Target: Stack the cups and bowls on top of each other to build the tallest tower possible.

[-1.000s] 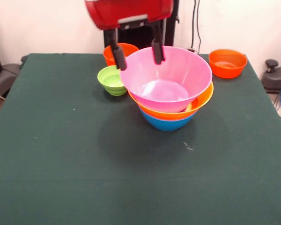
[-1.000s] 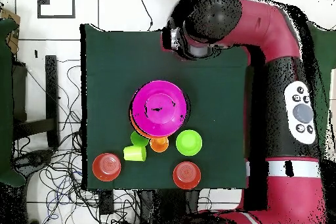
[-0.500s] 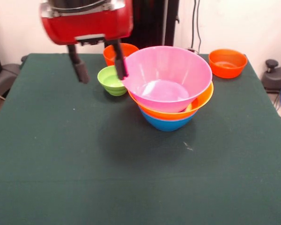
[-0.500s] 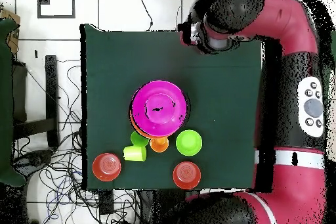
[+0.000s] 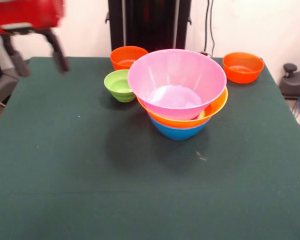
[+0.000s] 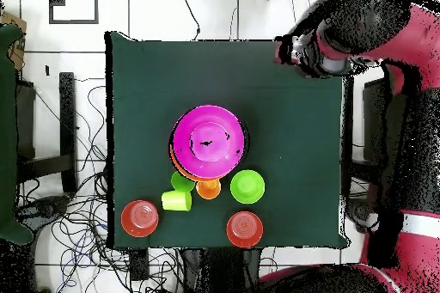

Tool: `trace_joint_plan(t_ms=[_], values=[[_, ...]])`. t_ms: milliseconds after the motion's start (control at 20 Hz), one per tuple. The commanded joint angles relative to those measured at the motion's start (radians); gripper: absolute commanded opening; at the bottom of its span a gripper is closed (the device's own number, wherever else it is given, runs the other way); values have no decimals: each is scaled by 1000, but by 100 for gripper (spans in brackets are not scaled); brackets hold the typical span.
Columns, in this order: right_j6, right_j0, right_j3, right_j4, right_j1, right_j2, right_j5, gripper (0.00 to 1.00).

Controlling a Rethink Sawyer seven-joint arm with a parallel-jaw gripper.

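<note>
1. Pincer (image 5: pixel 36 56) spread wide, empty, over a counter (image 5: pixel 90 190) corner.
2. Tower (image 5: pixel 179 95) mid-counter; small bowls and cups crowd one edge.
3. Opposite half of counter bare.

Pink bowl (image 5: pixel 176 82) over yellow-orange bowl (image 5: pixel 217 108) and blue bowl (image 5: pixel 177 131); green table (image 5: pixel 90 170).

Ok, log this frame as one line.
gripper: open, empty, over table's corner | tower: pink on yellow-orange on blue | green bowl: loose beside
</note>
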Motion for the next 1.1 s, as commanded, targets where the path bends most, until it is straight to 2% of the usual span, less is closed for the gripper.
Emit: trace_joint_plan(t_ms=[50,300,500,850,1100], values=[[-445,-22,111,-121,46,42,-56,100],[-451,-20,145,-153,103,47,-156,100],[-397,-9,162,-160,140,40,-228,100],[-348,7,163,-143,150,35,-247,100],[-331,14,169,-120,130,37,-212,100]])
